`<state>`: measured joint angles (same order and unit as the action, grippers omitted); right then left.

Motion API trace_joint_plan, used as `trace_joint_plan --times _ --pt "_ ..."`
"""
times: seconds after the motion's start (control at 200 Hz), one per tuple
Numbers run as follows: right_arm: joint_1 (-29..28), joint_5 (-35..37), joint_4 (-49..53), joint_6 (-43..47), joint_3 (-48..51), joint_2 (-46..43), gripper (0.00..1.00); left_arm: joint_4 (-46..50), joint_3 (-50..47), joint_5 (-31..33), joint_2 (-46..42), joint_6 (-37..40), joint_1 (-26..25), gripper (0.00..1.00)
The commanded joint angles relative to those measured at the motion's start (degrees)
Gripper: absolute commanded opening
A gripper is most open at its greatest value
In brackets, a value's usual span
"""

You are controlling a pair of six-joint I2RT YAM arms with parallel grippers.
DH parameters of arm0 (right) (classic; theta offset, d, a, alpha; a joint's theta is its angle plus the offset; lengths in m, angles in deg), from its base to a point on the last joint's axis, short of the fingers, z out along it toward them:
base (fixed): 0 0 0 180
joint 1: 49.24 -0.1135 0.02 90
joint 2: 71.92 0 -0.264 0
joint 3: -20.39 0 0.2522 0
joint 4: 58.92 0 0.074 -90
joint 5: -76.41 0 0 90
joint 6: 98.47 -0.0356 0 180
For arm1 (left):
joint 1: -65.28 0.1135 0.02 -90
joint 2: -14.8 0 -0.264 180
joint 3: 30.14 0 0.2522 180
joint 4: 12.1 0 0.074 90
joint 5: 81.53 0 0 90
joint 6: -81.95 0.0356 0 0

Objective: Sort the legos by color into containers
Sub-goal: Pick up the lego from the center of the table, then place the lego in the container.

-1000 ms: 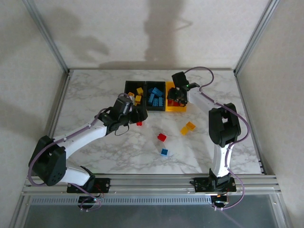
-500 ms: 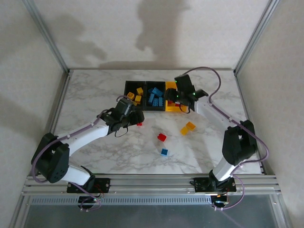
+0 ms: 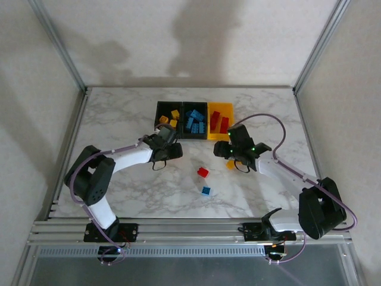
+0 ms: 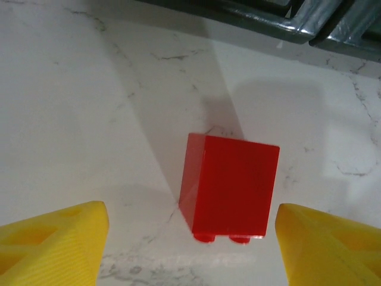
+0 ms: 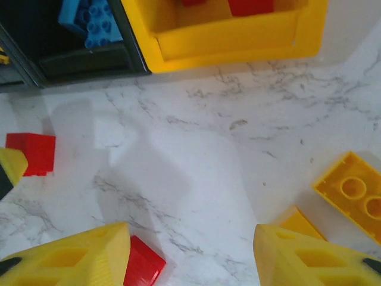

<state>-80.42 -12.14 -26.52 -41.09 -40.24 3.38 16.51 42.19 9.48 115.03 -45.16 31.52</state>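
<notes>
Since a moment before, my right gripper (image 5: 190,256) had pulled back from the yellow bin (image 3: 221,107). It hung spread wide near a yellow brick (image 5: 354,193). My left gripper (image 4: 190,241) stood open astride a red brick (image 4: 229,187). That bin held red legos (image 3: 219,124), the middle black bin (image 3: 195,105) blue legos (image 3: 194,123), and the left black bin (image 3: 159,108) yellow-orange legos (image 3: 173,114). A blue brick (image 3: 206,190) lay loose on the marble table (image 3: 119,119), between pale walls (image 3: 149,42).

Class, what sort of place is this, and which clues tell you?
Probably a robotics lab test cell: a white marble-patterned tabletop, fenced by silver aluminium frame posts and plain white wall panels, with ribbed aluminium mounting rails at its near edge.
</notes>
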Motion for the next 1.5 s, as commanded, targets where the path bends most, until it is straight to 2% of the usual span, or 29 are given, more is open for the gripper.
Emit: trace_joint_plan --times 0.0,0.11,0.22,0.33,0.431,0.631,0.821,1.031,1.497 --pt "0.0 0.7 -1.4 -1.3 1.2 -1.4 0.57 1.0 3.2 3.2 2.1 1.4 -1.0 0.73" --pt "0.0 0.8 -1.5 -1.1 1.0 -1.3 0.56 1.7 5.0 3.5 4.4 1.9 -1.2 0.61" --pt "0.0 0.9 -1.3 -0.8 0.8 -1.4 0.56 2.6 6.0 4.1 5.1 2.3 -1.7 0.44" --pt "0.1 2.0 -0.6 -0.7 1.0 -1.5 0.56 3.4 6.4 4.8 4.3 2.5 -2.7 0.35" --pt "0.0 2.3 -0.2 -0.8 1.1 -1.7 0.56 4.6 7.1 5.2 3.7 3.0 -3.5 0.31" --pt "0.5 2.4 0.4 -2.1 2.1 -5.5 0.58 7.7 11.3 5.5 2.9 3.9 -5.4 0.3" --pt "4.6 -0.2 0.1 -4.8 6.6 -11.3 0.58 10.9 21.2 5.4 5.9 4.8 -7.4 0.31" --pt "7.9 -1.5 1.5 -5.8 10.2 -17.0 0.58 13.2 34.1 3.4 13.5 5.5 -9.3 0.31" --pt "8.7 -1.6 3.9 -8.0 13.9 -24.4 0.58 20.4 62.4 3.5 31.7 8.0 -11.9 0.31"
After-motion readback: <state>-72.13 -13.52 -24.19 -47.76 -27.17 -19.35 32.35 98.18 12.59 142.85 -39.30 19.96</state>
